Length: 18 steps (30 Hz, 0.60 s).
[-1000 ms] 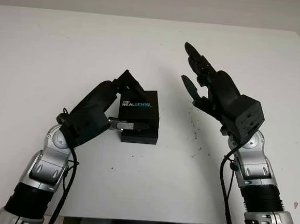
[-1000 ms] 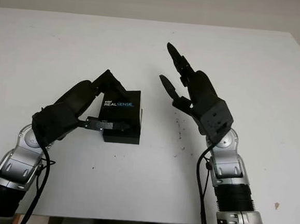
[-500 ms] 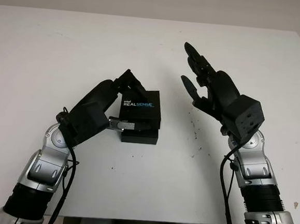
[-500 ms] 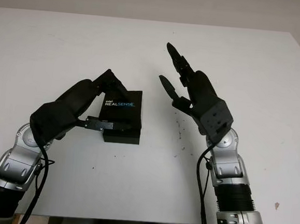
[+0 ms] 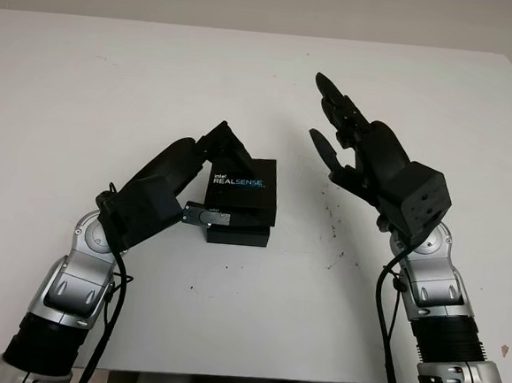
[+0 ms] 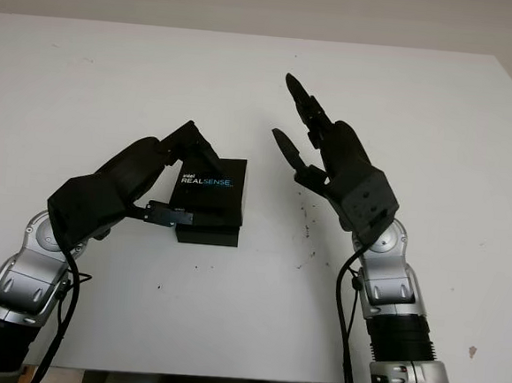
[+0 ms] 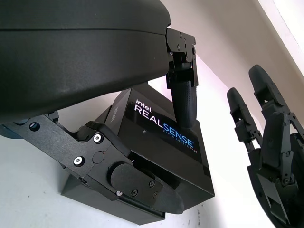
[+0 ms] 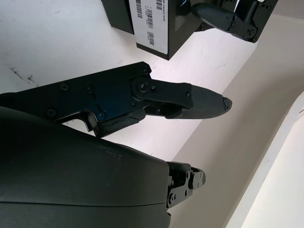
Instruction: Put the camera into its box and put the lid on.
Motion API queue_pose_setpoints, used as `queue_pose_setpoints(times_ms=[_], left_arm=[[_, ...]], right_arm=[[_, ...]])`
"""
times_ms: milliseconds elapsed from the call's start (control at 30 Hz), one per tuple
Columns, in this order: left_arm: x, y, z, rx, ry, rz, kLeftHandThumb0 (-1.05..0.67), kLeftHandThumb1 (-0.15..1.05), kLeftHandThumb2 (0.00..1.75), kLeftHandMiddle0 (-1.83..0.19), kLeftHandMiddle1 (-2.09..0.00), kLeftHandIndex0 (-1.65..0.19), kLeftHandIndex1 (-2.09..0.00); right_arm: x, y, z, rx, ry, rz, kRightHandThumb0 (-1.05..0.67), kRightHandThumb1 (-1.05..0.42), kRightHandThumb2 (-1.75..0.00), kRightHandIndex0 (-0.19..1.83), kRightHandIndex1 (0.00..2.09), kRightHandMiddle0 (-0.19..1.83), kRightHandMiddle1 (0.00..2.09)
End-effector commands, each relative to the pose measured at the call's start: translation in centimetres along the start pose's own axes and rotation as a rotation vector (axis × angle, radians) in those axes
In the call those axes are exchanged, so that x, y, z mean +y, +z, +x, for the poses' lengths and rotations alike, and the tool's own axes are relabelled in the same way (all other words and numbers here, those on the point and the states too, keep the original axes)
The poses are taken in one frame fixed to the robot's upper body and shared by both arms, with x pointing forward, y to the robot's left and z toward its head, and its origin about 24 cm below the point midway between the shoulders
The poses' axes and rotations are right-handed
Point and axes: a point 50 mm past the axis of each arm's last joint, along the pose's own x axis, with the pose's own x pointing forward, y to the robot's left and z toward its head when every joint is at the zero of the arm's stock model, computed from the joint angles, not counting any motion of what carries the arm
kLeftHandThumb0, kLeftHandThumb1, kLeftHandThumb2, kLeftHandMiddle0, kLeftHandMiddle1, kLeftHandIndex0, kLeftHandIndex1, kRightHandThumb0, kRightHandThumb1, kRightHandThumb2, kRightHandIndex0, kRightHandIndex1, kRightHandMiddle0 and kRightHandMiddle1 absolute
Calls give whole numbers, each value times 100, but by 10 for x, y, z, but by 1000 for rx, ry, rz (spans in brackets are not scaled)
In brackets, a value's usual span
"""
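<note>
A black lid [image 5: 243,183] printed with "intel REALSENSE" sits tilted on top of the black box [image 5: 237,235], covering most of it. My left hand [image 5: 225,187] is shut on the lid, fingers on its far edge and thumb along its near side. The left wrist view shows the lid [image 7: 164,137] between a finger [image 7: 183,102] and the thumb, with the box [image 7: 78,189] underneath. My right hand [image 5: 332,126] is open, raised above the table just right of the box and apart from it.
The white table [image 5: 246,315] carries a few small dark specks [image 5: 332,220] right of the box. Its far edge runs along a pale wall, and its right edge lies beyond the right arm.
My left hand has shifted the lid a little to the right and lower, so it covers more of the box. The right hand has stayed still.
</note>
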Motion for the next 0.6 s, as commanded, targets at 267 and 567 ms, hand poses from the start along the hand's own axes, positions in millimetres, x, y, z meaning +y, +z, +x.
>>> queue_pose_setpoints(times_ms=[267,567], left_arm=[[0,-5,-1,-32,22,93,-31,105,34,-25,-182,-9,-178],[-5,-8,-3,-25,29,80,-31,105,35,-23,-183,-8,-177]], right_arm=[[-6,5,-1,-20,-3,-30,-67,-105,-53,8,5,6,5],[-5,5,0,-18,2,-20,-67,-105,-54,7,5,7,5]])
